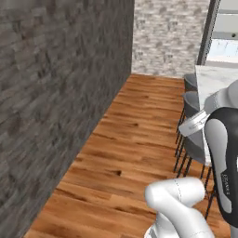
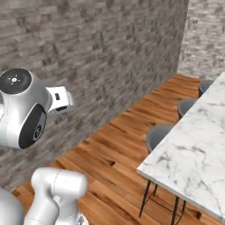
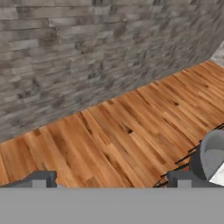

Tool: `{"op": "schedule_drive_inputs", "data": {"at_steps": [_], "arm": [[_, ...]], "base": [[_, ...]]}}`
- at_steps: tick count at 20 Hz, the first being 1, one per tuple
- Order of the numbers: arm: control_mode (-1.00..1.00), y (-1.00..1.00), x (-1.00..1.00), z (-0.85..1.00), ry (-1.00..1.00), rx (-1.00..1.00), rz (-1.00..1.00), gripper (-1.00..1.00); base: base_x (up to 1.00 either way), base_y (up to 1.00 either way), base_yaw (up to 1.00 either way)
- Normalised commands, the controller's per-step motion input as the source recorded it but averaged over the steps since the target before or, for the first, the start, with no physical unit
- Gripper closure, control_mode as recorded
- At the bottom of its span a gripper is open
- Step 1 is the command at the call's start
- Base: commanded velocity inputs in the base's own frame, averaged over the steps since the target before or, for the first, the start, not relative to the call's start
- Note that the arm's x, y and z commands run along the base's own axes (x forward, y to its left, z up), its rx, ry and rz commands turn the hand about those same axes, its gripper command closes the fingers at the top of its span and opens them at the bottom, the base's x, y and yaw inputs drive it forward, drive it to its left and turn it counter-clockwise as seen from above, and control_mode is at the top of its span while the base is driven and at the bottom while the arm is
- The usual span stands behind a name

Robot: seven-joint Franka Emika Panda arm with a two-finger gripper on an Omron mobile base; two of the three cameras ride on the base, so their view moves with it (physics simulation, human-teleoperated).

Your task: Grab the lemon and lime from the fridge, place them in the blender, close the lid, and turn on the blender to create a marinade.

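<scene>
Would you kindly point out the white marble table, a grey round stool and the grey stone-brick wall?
White marble table (image 2: 197, 149): right base view, bare top surface.
Grey round stool (image 2: 159, 135): right base view, seat beside the table's edge.
Grey stone-brick wall (image 3: 87, 57): hand view, wall face above the floor.

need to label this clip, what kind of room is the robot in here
Likely a kitchen or dining area of a home: a marble-topped counter with grey stools tucked along it, a wood plank floor, and grey brick walls.
</scene>
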Motion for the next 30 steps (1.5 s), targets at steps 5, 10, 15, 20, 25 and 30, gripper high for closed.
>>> {"op": "schedule_drive_inputs", "data": {"at_steps": [5,10,15,20,25,30], "arm": [[1.00,0.00,0.00,0.00,0.00,0.00,0.00,-1.00],[1.00,0.00,0.00,0.00,0.00,0.00,0.00,-1.00],[1.00,0.00,0.00,0.00,0.00,0.00,0.00,-1.00],[1.00,0.00,0.00,0.00,0.00,0.00,0.00,-1.00],[1.00,0.00,0.00,0.00,0.00,0.00,0.00,-1.00],[1.00,0.00,0.00,0.00,0.00,0.00,0.00,-1.00]], "base": [[1.00,0.79,-0.50],[1.00,0.60,-0.47],[1.00,0.38,-0.42],[1.00,0.02,-0.31],[1.00,0.00,-0.23],[1.00,0.00,-0.09]]}}
